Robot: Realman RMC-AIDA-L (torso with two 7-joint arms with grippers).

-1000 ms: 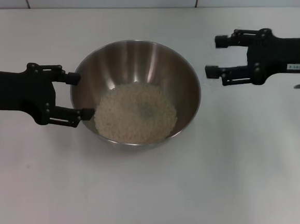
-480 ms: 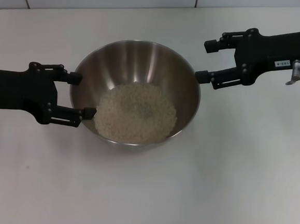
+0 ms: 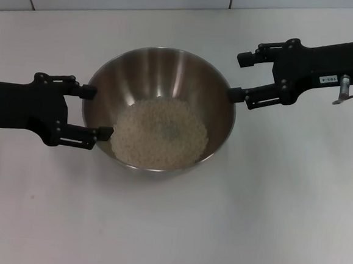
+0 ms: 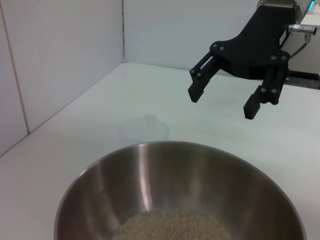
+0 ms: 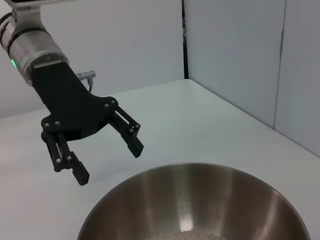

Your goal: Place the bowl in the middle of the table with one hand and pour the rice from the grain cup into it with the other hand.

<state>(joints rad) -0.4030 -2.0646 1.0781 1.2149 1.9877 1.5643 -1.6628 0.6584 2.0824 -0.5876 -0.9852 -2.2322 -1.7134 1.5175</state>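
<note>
Rice (image 3: 160, 132) covers the bottom of the bowl (image 3: 162, 76) at frame centre. Left gripper (image 3: 95, 110) and right gripper (image 3: 241, 76) flank its rim, both spread open, holding nothing.

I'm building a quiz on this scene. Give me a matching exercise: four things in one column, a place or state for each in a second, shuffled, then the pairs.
1. rice
2. grain cup
3. left gripper
4. right gripper

A. open at the bowl's left rim
B. heaped inside the bowl
C. open at the bowl's right rim
D. empty on the table, beyond the bowl

Pairs: 1-B, 2-D, 3-A, 4-C
</note>
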